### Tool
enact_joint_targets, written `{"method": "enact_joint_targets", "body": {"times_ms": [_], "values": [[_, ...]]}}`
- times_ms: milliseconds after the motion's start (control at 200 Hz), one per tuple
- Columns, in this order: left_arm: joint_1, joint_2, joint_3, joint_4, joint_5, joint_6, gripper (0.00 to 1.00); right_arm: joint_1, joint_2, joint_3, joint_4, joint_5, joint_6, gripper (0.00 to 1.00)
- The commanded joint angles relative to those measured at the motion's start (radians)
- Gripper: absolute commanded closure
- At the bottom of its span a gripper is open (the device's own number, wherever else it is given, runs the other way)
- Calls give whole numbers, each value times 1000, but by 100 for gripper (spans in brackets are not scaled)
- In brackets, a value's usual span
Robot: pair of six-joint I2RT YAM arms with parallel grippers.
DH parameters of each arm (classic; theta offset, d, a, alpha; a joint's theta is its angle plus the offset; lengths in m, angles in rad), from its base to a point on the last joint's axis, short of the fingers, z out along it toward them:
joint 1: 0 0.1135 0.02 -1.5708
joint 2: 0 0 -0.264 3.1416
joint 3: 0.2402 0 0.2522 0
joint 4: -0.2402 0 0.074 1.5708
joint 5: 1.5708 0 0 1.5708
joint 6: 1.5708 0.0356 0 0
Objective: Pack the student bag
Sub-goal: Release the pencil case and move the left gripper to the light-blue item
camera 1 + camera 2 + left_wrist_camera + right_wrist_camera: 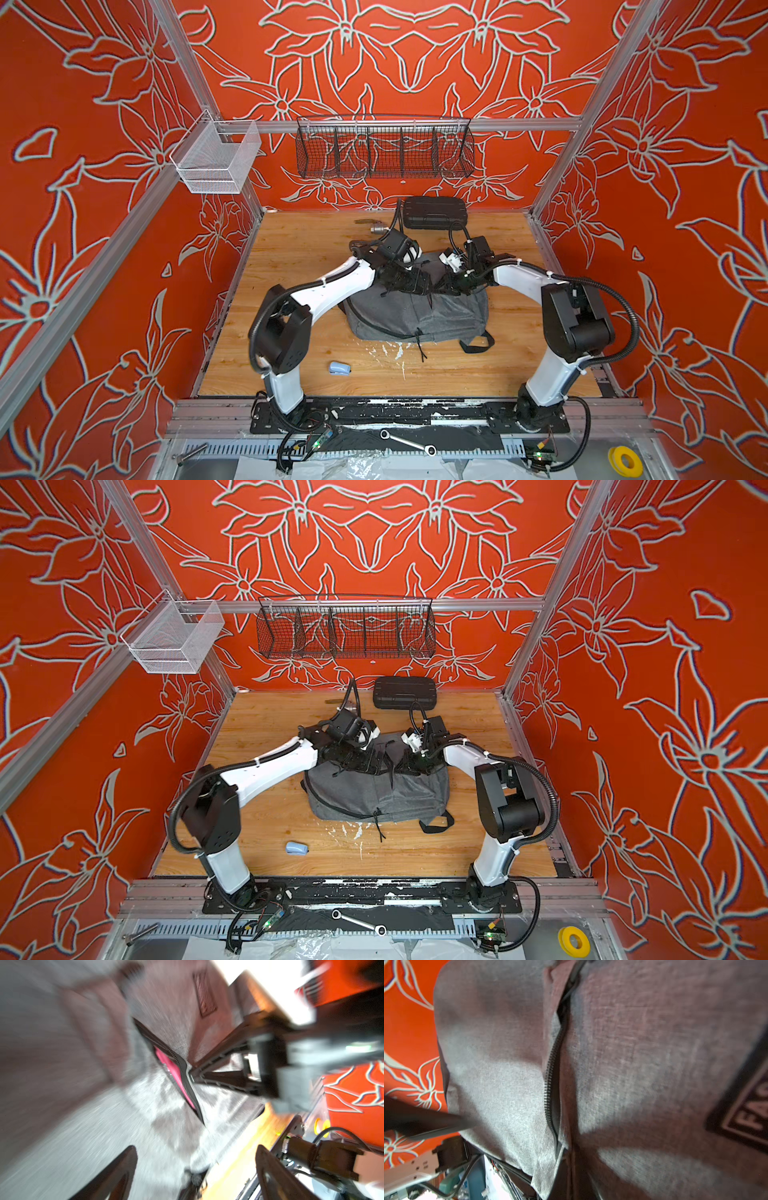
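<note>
student bag (415, 316) lies mid wooden table (291, 257), between arms. looks soft, floppy, light - will sag. right gripper (192, 1075) pressed shut, pinching zipper edge (182, 1068). left gripper (195, 1151) spread wide, holds nothing. best hold, i think - zipper edge or black strap (478, 343).

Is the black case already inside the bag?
No, the case lies on the table behind the bag, apart from it.
</note>
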Motion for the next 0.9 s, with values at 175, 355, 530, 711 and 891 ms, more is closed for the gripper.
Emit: {"method": "enact_joint_targets", "body": {"times_ms": [175,355,530,711,891], "values": [[86,-152,-98,-564,-339,-394,6,4,-87,1,3,143,48,100],[110,-299,-284,-588,-306,-702,1,13,-96,23,-15,123,29,100],[114,-413,-417,-603,-290,-940,3,23,-93,16,-11,105,12,100],[114,-486,-534,-536,-225,-1132,5,25,-81,18,13,83,12,100],[91,-478,-619,-487,-169,-1247,9,28,-74,25,23,69,13,100]]}}
